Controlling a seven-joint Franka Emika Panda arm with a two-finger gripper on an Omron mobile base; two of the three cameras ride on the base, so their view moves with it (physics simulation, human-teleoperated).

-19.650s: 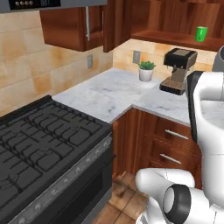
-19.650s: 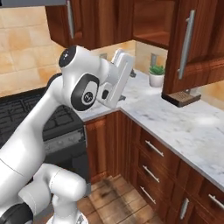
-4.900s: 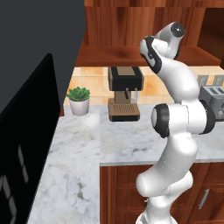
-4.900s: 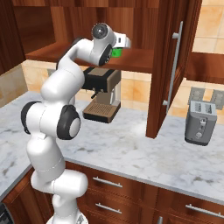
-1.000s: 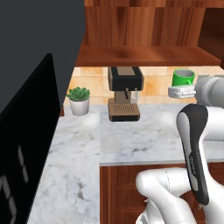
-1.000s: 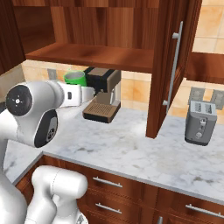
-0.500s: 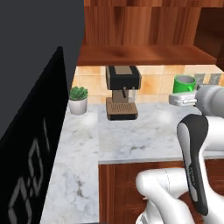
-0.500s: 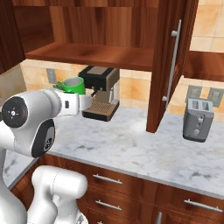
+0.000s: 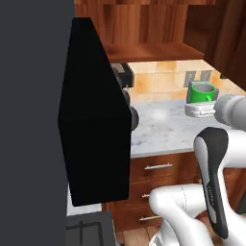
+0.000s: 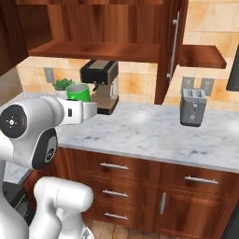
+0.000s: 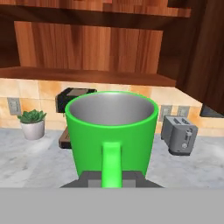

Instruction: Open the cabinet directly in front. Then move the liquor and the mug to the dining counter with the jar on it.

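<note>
The bright green mug [image 11: 111, 127] sits upright in my gripper [image 11: 111, 178], its loop handle facing the hand camera and its pale inside bare. The gripper is shut on the mug. In the right base view the mug [image 10: 78, 92] rides on top of the gripper [image 10: 79, 102], out over the worktop's front left. The left base view shows the mug [image 9: 201, 92] at the right, above the gripper [image 9: 201, 104]. The cabinet [image 10: 95, 49] stands open, its door [image 10: 167, 46] swung outward. The liquor, the dining counter and the jar are out of view.
On the marble worktop [image 10: 154, 133] stand a coffee machine [image 10: 100, 79], a potted plant [image 10: 62, 85] and a grey toaster [image 10: 193, 106]. Drawers [image 10: 114, 165] run below. A big dark block [image 9: 91, 125] fills the left of the left base view.
The whole picture has shifted in both base views, so the camera has moved. The dark block now hides the coffee machine in the left view. The mug stays in the gripper.
</note>
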